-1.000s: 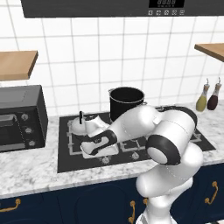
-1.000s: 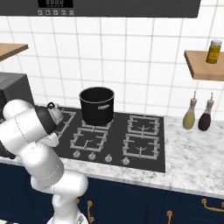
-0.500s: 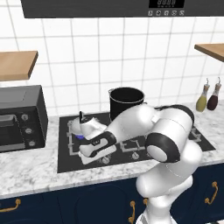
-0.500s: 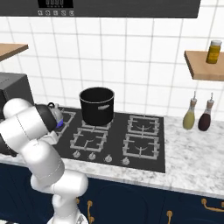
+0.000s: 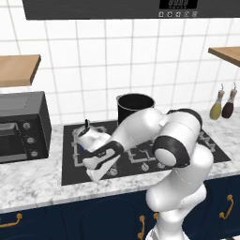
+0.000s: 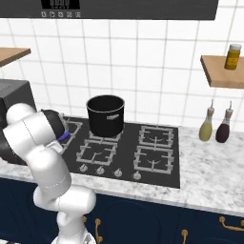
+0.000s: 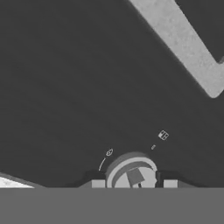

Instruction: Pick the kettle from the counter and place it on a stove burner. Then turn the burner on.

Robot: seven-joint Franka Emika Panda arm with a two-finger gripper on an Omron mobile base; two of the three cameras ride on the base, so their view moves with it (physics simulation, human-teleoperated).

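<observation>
Behind the spread jaws straddling a stove knob, the kettle.

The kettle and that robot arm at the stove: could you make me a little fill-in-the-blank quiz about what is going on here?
1. The kettle sits on the ____ side of the cooktop, near the microwave.
2. The black stockpot stands on a ____ burner.
3. In the hand view, a round stove ____ lies between the fingertips.
4. Two bottles stand on the marbled ____.

Missing words: left; back; knob; counter
</observation>
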